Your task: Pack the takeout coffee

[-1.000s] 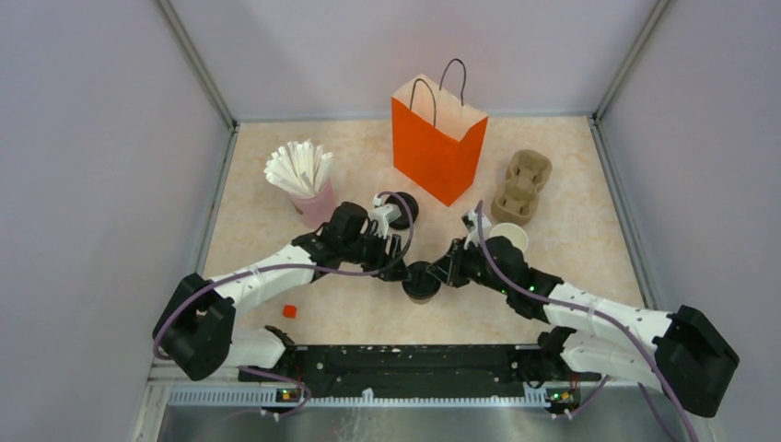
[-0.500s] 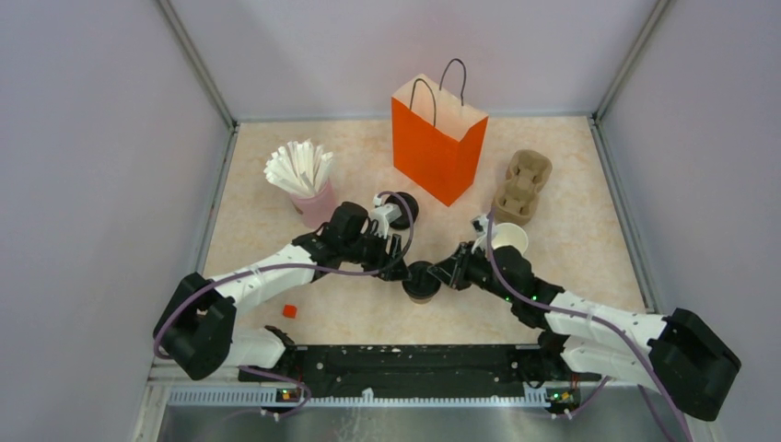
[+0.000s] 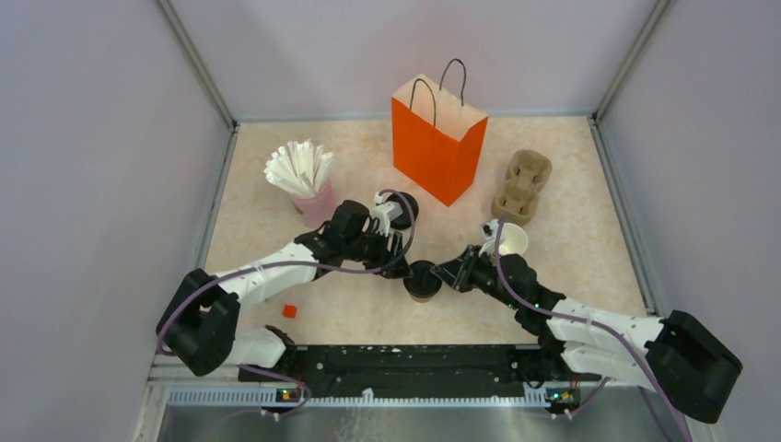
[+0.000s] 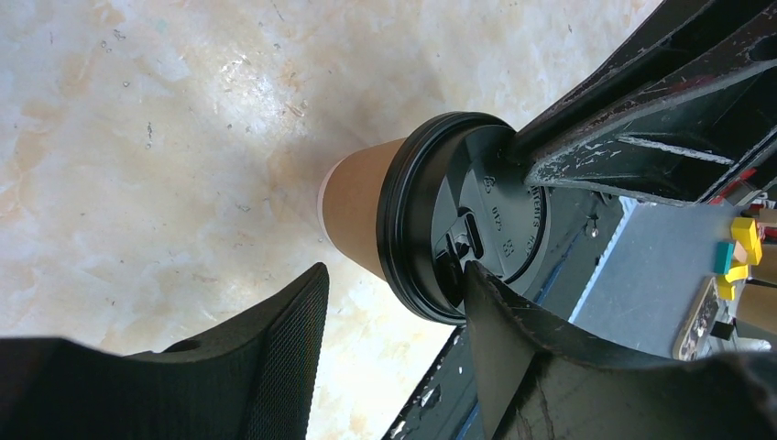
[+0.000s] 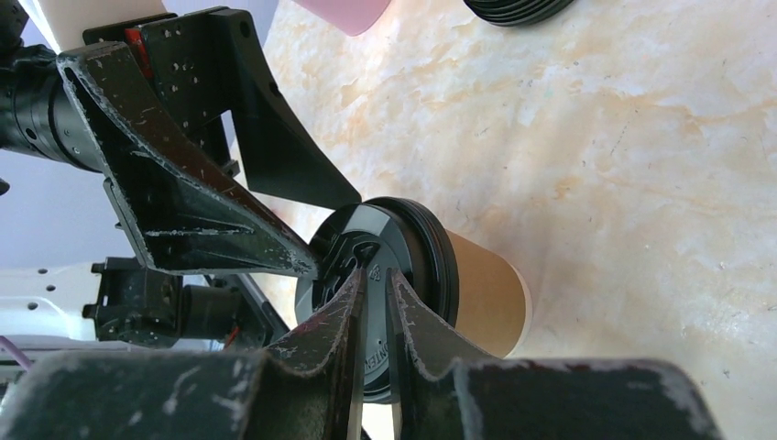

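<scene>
The takeout coffee (image 3: 423,281) stands upright on the table (image 3: 571,276), in the middle of its width and nearer to the near edge than to the far one, with its black lid (image 5: 412,247) on. Both arms meet over it. The right gripper (image 5: 374,275) has its jaws almost together, with only a thin slit between them, and their tips rest on the top of the lid; I see nothing pinched in the slit. The left gripper (image 4: 392,275) is about half open: one finger lies against the lid's top near the rim, the other stands just beside the brown wall without touching it.

During the last second little has changed. The right arm has swung its elbow a bit and its jaws have narrowed slightly, but the cup has stayed in the same spot. I judge that the lid is being pressed or checked, not lifted. The orange paper bag (image 3: 438,138) waits well apart at the far edge, so the packing itself is not yet begun.
</scene>
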